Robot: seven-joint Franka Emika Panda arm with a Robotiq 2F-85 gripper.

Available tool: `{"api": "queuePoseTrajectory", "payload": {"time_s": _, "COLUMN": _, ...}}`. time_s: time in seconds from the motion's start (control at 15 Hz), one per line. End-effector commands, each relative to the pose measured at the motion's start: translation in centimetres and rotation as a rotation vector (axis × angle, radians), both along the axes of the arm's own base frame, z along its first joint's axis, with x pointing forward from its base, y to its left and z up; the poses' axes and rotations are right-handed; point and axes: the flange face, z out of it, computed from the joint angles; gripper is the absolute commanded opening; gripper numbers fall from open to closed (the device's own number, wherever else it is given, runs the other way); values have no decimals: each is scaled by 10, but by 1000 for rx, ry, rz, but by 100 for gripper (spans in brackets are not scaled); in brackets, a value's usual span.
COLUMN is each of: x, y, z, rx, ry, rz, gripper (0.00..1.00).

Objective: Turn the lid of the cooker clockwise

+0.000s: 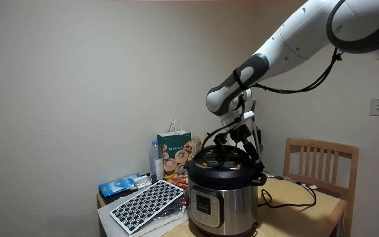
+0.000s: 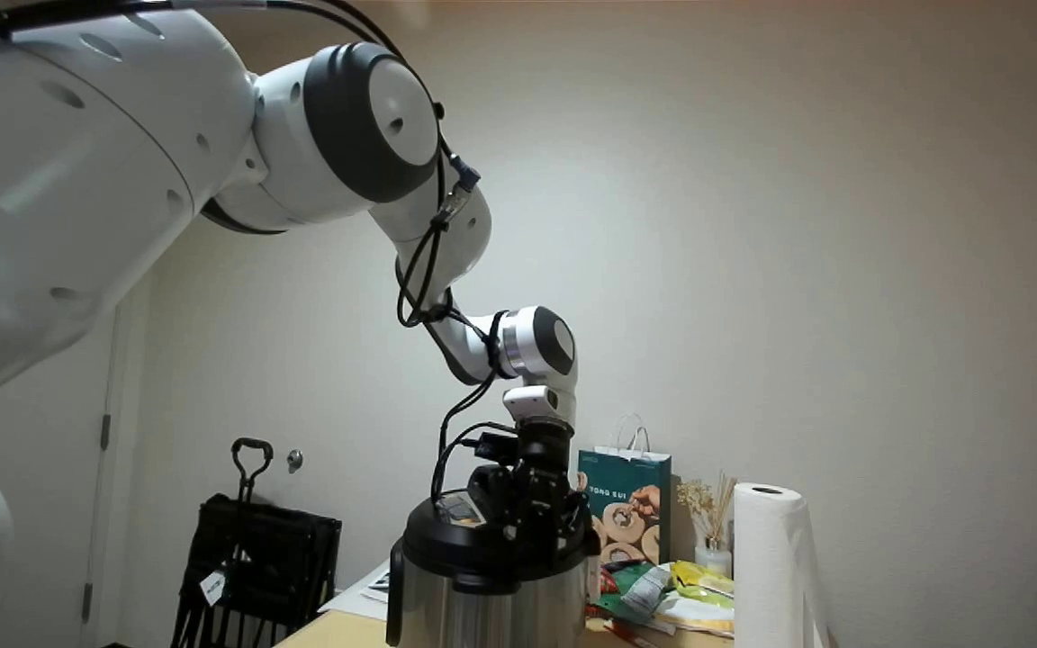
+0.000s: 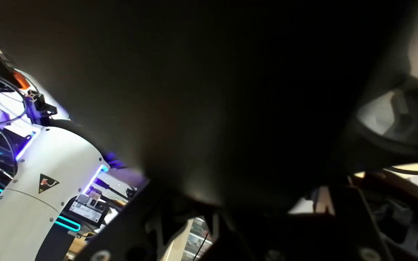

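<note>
Some of the lid (image 2: 460,547) behind gripper (image 2: 545,533)

Black lid (image 1: 225,175) atop steel cooker (image 1: 234,210)

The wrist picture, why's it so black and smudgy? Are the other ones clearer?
In the wrist view, a big dark shape fills the middle, blurred, maybe the lid too close to focus; the white robot part at left is sharper. Both exterior views are clearer; in an exterior view, the steel cooker shines and a shadow darkens the table.
</note>
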Motion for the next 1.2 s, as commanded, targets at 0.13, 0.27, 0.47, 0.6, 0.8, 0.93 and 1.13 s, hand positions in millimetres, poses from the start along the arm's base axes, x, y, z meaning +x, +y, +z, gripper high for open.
{"api": "queuePoseTrajectory", "payload": {"time_s": 0.13, "x": 7, "y": 43, "z": 22, "rx": -156, "ry": 136, "rz": 22, "gripper": 3}}
{"api": "queuePoseTrajectory", "payload": {"time_s": 0.27, "x": 10, "y": 64, "z": 27, "rx": -168, "ry": 208, "rz": 61, "gripper": 0}}
{"api": "queuePoseTrajectory", "payload": {"time_s": 0.47, "x": 19, "y": 84, "z": 31, "rx": -239, "ry": 234, "rz": 82, "gripper": 3}}
{"api": "queuePoseTrajectory", "payload": {"time_s": 0.6, "x": 22, "y": 82, "z": 35, "rx": -366, "ry": 252, "rz": 96, "gripper": 28}}
{"api": "queuePoseTrajectory", "payload": {"time_s": 0.8, "x": 21, "y": 87, "z": 31, "rx": -332, "ry": 242, "rz": 112, "gripper": 43}}
{"api": "queuePoseTrajectory", "payload": {"time_s": 0.93, "x": 16, "y": 76, "z": 30, "rx": -318, "ry": 223, "rz": 130, "gripper": 55}}
{"api": "queuePoseTrajectory", "payload": {"time_s": 1.13, "x": 0, "y": 64, "z": 42, "rx": -261, "ry": 196, "rz": 17, "gripper": 74}}
